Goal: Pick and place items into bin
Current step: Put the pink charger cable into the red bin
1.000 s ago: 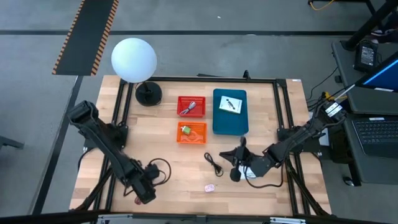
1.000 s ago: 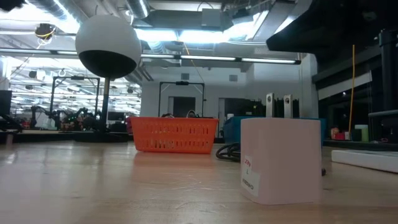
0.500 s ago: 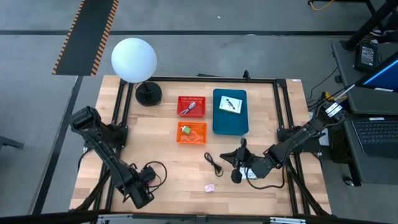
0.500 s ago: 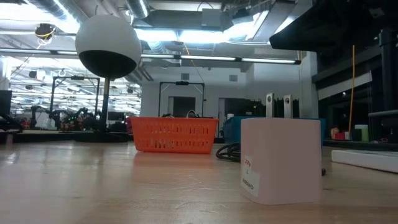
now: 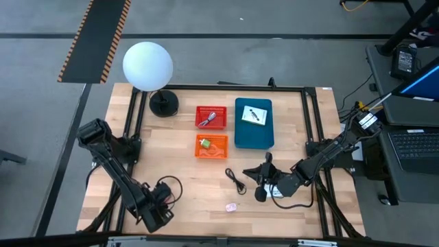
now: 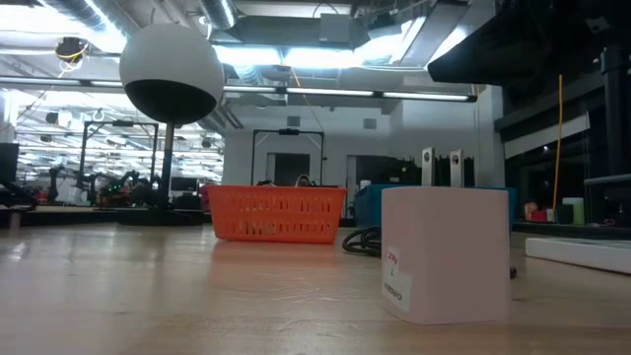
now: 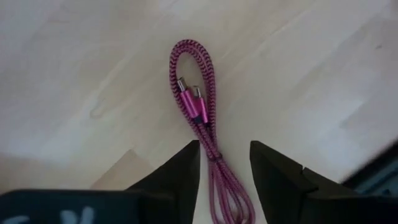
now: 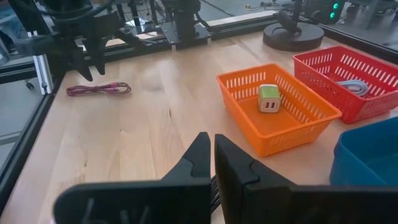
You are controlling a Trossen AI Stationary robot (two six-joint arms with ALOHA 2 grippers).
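Hovering over the folded pink cord on the tabletop, the left end effector has its fingers apart, straddling it. The right end effector, fingers together, sits near the black cord.

Bare wood around pink cord; approach open.

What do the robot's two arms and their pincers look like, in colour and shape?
Both arms are black, slim and jointed, rising from black frame rails. The left pincer has two matte black wedge-shaped fingers. The right pincer has the same dark tapered fingers. A black cable lies by the right arm. No markings are legible.
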